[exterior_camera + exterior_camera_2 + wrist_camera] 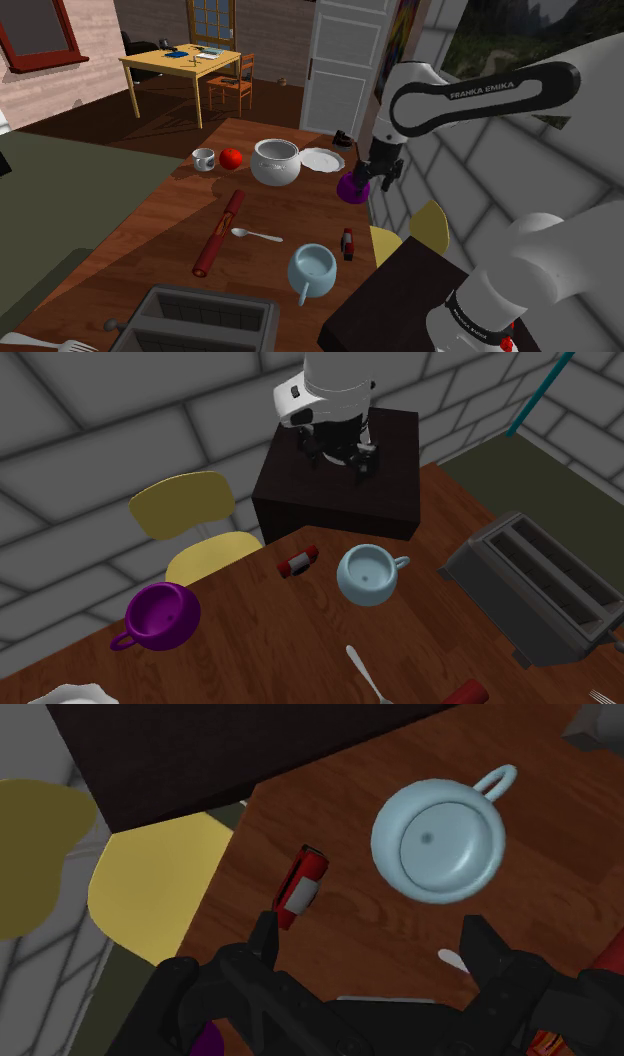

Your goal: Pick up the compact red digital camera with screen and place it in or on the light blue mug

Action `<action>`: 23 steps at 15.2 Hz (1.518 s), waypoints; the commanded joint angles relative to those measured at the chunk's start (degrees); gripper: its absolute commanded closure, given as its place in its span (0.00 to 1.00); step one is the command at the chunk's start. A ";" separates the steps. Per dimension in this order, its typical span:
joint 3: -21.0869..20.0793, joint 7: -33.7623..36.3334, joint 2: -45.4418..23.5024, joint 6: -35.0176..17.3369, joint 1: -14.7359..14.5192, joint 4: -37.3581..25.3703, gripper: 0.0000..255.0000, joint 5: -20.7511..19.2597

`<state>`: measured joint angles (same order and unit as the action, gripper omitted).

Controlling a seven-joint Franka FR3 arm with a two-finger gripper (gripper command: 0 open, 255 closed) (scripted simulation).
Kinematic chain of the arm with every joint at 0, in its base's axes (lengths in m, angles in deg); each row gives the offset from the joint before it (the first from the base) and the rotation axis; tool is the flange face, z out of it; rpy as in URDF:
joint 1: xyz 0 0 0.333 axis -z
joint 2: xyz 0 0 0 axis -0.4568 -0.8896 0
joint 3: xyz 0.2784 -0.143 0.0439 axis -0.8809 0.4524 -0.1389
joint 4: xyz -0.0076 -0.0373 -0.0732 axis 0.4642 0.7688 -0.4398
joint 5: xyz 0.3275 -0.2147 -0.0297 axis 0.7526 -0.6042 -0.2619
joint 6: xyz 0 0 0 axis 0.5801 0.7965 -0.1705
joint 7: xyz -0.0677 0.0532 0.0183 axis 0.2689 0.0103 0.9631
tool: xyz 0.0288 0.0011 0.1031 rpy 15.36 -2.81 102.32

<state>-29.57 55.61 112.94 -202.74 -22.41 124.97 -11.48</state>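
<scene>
You are working over a brown wooden table (150,232). At the bottom of the shoulder view its near end carries a grey toaster (200,318), with a fork (70,346) in the lower left corner. The dark stand (395,300) sits at the lower right, and a yellow chair (412,232) is tucked between it and the grey block wall (480,170).

Just above the toaster, right of centre, the light blue mug (313,270) stands upright with its handle toward the bottom of the frame. The red camera (348,243) lies on the wood to the mug's upper right, near it but not touching, close to the table's right edge. Left of the mug you see a spoon (255,235) and a long red rod (219,235).

Higher up, a purple cup (352,187) stands by the right edge, with the gripper (382,176) raised just beside it. In the wrist view its fingers (268,936) are spread wide, gripping nothing, and the camera lies just past one fingertip.

Behind these come a white tureen (277,160), a white plate (322,159), a red ball (231,158) and a small white cup (204,158).

Beyond the table you have a white door (345,65) and, at the upper left, a yellow table (180,60) with a wooden chair (232,85) and a red-framed window (35,30)
</scene>
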 commanded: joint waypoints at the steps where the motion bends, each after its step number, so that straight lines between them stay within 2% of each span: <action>1: -0.25 1.39 -3.28 -4.55 0.87 1.24 0.00 -0.33; 9: -1.54 8.61 -20.01 -22.39 3.90 2.92 0.00 -2.36; 15: -0.94 15.59 -34.76 -34.32 5.84 0.68 0.00 -6.34; 22: 3.23 23.65 -52.25 -45.08 5.24 -5.34 0.00 -10.84; 23: 3.42 23.80 -52.78 -45.35 5.14 -5.57 0.00 -10.83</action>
<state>-26.61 78.80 61.49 -247.26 -17.13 119.89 -22.09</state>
